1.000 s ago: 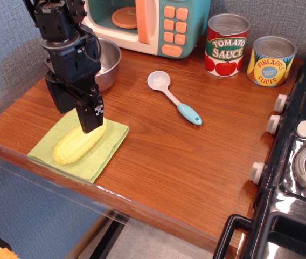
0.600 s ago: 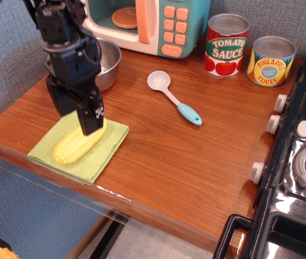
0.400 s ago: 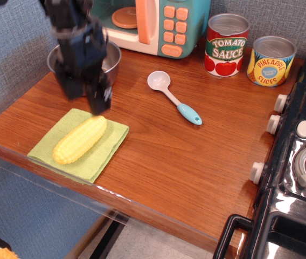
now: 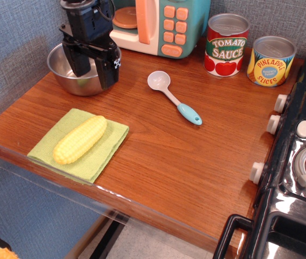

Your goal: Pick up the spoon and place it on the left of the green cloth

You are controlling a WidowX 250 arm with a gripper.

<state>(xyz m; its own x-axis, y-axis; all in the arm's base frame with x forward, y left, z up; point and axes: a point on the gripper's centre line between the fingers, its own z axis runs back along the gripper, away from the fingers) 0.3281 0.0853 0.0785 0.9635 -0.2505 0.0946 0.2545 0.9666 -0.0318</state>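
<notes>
The spoon [image 4: 172, 96] lies flat on the wooden counter, white bowl toward the back left, light blue handle end toward the front right. The green cloth [image 4: 78, 145] is spread near the front left edge with a yellow toy corn cob [image 4: 80, 139] lying on it. My black gripper [image 4: 94, 73] hangs open over the steel bowl at the back left, fingers pointing down, nothing between them. It is well left of the spoon and behind the cloth.
A steel bowl [image 4: 61, 66] sits under the gripper. A toy microwave [image 4: 153, 24] stands at the back, with a tomato sauce can [image 4: 227, 45] and a pineapple slices can [image 4: 271, 60] to its right. A toy stove [image 4: 298, 156] borders the right side.
The gripper has lifted off the corn cob and moved back and up, from over the cloth to above the steel bowl. Corn, cloth and spoon have stayed in place.
</notes>
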